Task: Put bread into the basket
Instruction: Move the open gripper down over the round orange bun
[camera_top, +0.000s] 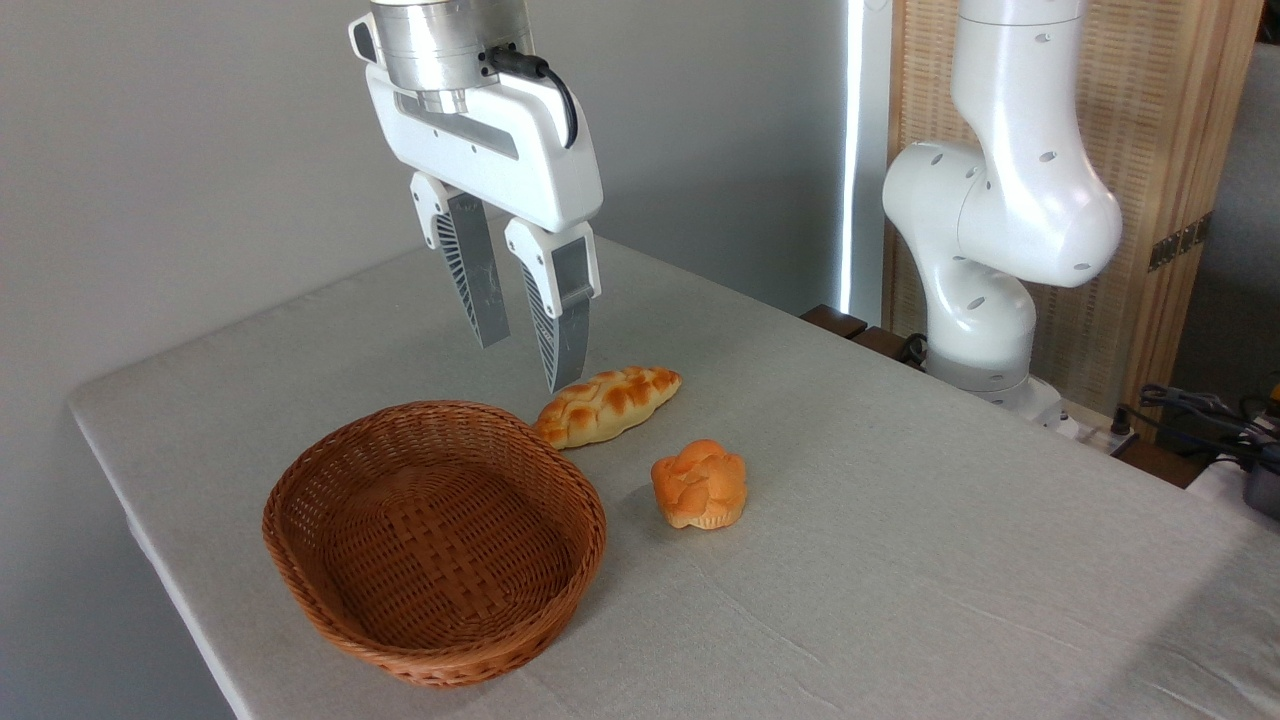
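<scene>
The bread (700, 484), a small round orange-golden bun with a lumpy top, rests on the grey tablecloth just right of the basket. The oval brown wicker basket (434, 536) lies at the front left and holds nothing. My gripper (525, 365) hangs open in the air above the table, behind the basket's far rim and up and to the left of the bun. Nothing is between its two grey fingers (558, 330).
A long braided golden loaf (607, 404) lies behind the basket, its left end just under my fingertips. The white arm base (985, 250) stands at the back right of the table (900, 560). Cables and gear sit at the far right edge.
</scene>
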